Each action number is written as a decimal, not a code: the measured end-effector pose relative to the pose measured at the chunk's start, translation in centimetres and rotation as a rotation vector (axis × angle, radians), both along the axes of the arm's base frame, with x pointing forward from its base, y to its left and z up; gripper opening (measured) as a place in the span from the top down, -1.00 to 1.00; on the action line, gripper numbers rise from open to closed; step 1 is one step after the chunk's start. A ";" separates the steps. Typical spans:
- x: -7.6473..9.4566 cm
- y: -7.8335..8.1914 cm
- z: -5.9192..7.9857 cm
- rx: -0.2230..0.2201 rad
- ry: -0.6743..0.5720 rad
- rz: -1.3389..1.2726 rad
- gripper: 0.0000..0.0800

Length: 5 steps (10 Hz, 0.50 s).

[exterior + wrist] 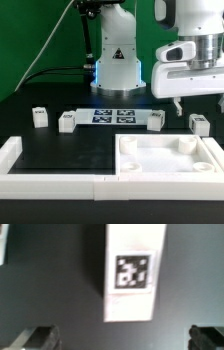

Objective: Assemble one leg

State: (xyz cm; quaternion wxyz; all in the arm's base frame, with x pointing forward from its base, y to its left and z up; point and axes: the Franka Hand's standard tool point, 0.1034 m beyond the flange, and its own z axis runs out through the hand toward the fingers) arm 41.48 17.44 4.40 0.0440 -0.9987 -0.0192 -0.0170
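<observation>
The tool (120, 338) shows only blurred, cropped fingertips (35, 338), set apart, holding nothing; the leg (134, 274), a smooth white oblong block with a smeared tag (133, 270), lies untouched on the matte dark counter (50, 291).

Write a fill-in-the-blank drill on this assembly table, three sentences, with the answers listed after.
1. In the exterior view, ___ small white plastic cuboid legs stand on the black table.
2. In the wrist view, the two-finger gripper hangs over one tagged leg with its jaws ___.
3. The large white square part with corner holes lies toward the exterior view's ___ side.

Missing words: four; open; right.
</observation>
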 end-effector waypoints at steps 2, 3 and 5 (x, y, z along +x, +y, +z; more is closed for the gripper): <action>-0.4 0.0 -0.3 -0.013 0.046 0.023 -0.62; -0.1 0.0 -0.2 -0.010 0.038 0.022 -0.62; -0.9 -0.4 -0.3 -0.037 0.156 0.045 -0.62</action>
